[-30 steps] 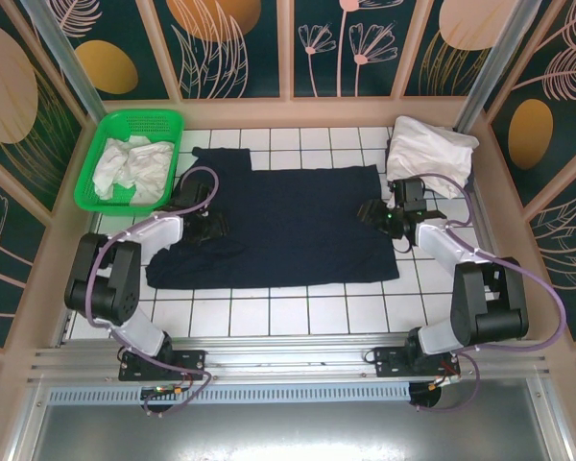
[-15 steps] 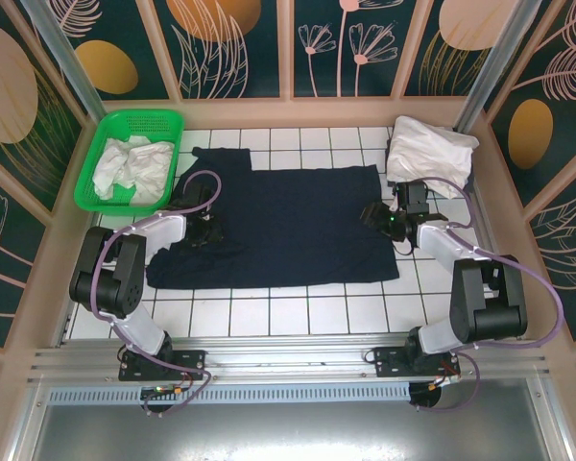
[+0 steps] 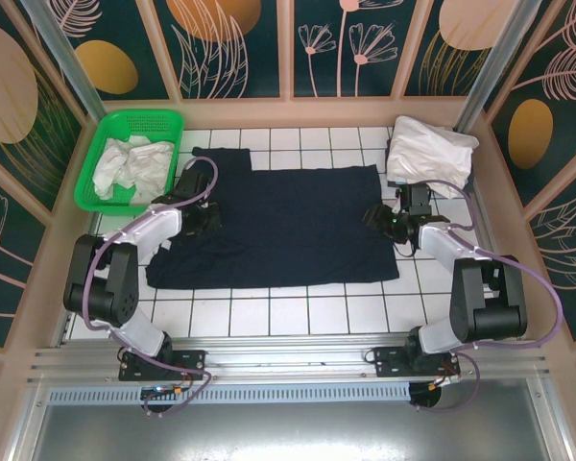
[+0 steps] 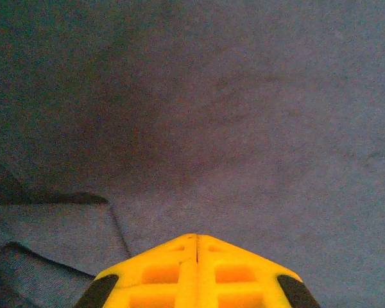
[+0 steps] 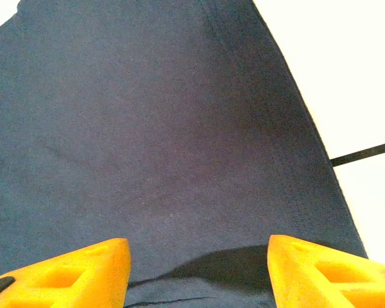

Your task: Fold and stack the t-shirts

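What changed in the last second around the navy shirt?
The left gripper slid a little toward the far edge over the navy t-shirt and its jaws closed. Whether they pinch cloth is unclear. The right gripper stayed open at the shirt's right edge. The shirt, the green basket and the white pile look unchanged.

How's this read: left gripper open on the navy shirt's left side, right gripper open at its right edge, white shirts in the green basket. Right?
One slip: the left gripper is shut, not open. The left wrist view shows its yellow jaws pressed together over the navy shirt. The rest holds: right gripper open at the shirt's right edge, white shirts in the green basket.
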{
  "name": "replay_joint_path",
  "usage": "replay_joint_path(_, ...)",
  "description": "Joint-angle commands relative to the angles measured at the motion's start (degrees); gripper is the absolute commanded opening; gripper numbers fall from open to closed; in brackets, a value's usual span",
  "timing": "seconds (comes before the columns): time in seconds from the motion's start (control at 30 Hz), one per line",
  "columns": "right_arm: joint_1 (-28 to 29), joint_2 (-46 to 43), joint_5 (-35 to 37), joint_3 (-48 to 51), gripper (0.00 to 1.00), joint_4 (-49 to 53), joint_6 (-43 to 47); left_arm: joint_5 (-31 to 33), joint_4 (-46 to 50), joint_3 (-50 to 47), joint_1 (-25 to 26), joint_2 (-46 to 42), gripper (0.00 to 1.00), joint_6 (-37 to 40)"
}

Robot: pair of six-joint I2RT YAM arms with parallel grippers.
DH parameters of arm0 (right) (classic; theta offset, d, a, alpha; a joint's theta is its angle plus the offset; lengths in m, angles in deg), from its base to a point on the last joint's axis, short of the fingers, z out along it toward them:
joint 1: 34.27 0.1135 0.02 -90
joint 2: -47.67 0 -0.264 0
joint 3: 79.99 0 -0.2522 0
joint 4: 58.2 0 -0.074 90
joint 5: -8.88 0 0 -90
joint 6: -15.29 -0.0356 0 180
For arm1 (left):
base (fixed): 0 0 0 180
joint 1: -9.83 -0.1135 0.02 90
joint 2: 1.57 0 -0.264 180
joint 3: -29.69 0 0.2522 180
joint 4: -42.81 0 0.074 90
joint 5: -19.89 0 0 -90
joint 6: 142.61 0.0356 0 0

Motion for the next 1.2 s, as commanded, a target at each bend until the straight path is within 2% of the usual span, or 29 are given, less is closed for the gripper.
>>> replay_joint_path(0.0,-0.6,0.5,-1.1,1.2,0.59,-1.6,1.3,1.9,4.1,-0.1,0.4,-1.9,0.12,0.8)
replay_joint_path(0.03,-0.6,0.7,-1.2,1.3,0.59,-1.6,1.3,3.0,4.9,-0.2,0.4,-1.5,0.23,0.6)
replay_joint_path(0.13,-0.7,0.6,-1.5,1.5,0.59,-1.7,1.4,7.0,7.8,-1.2,0.4,0.0,0.34,-0.8)
replay_joint_path(0.37,-0.9,0.2,-1.5,1.7,0.59,-1.4,1.6,3.9,4.7,-3.7,0.4,2.4,0.36,-0.4)
replay_joint_path(0.5,-1.2,-0.7,-1.3,2.4,0.59,-1.5,1.5,3.8,5.1,-4.0,0.3,2.8,0.44,-0.1)
replay_joint_path(0.57,-1.4,-0.9,-1.4,2.6,0.59,-1.6,1.5,3.4,5.2,-4.7,0.3,2.4,0.44,0.0)
replay_joint_path(0.67,-1.8,-1.0,-1.3,2.7,0.59,-1.6,1.5,1.7,4.4,-5.9,0.4,1.4,0.32,0.1)
replay_joint_path(0.83,-2.2,-1.1,-1.5,2.8,0.59,-1.7,1.7,-1.9,3.5,-7.2,0.3,-1.3,0.18,1.1)
replay_joint_path(1.03,-2.6,-0.9,-1.9,2.5,0.59,-1.8,1.8,-1.3,4.6,-4.0,0.3,-2.9,0.0,3.3)
replay_joint_path(1.17,-2.7,-0.9,-2.0,2.3,0.59,-1.8,2.0,-2.6,3.0,0.3,0.3,-2.6,0.0,5.2)
